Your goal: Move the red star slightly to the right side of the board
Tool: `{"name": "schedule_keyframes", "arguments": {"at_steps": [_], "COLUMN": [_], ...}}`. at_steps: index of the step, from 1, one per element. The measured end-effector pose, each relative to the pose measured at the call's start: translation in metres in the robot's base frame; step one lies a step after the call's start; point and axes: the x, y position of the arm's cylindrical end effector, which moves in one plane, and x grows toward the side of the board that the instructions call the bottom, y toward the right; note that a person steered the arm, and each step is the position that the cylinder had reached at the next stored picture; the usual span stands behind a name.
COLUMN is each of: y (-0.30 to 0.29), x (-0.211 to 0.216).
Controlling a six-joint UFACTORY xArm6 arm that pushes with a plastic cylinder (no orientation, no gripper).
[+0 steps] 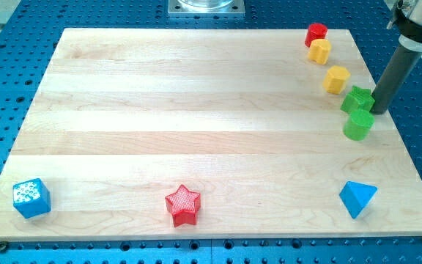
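Observation:
The red star (182,204) lies near the board's bottom edge, a little left of centre. My tip (379,111) is far from it, at the view's right edge of the board, just right of a green star-like block (358,99) and above-right of a green cylinder (358,125). The dark rod rises toward the view's top right corner.
The wooden board (196,110) lies on a blue perforated table. A blue cube (32,198) sits at the bottom left, a blue triangle (357,198) at the bottom right. A red block (316,34) and two yellow blocks (319,51) (335,79) stand at the top right.

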Motion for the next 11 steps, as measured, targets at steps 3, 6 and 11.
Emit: {"name": "schedule_keyframes", "arguments": {"at_steps": [3,6,11], "y": [0.018,-0.143,-0.319], "x": [0.023,0.097,0.189]}}
